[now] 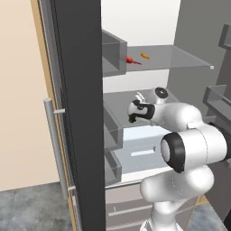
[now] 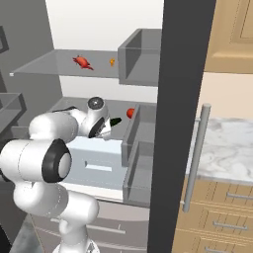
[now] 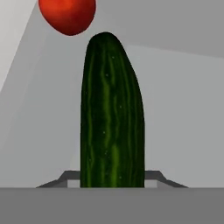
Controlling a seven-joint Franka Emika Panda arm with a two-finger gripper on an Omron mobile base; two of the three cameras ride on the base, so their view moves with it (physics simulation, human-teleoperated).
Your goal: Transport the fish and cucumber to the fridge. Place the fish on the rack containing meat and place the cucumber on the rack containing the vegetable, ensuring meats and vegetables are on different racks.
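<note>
Step in hand: placing the cucumber (image 3: 112,118) on the rack that carries the vegetable (image 3: 68,15). The end effector (image 2: 106,129) is closed on the cucumber, which projects straight ahead of it over the middle shelf (image 1: 119,101) of the fridge (image 1: 79,113). The vegetable lies just beyond the cucumber tip, slightly to one side. The fish (image 1: 131,60) and the meat (image 1: 145,56) lie on the shelf above the end effector. Next move, by judgement: lower the cucumber onto the shelf, release it clear of the vegetable, then withdraw.
</note>
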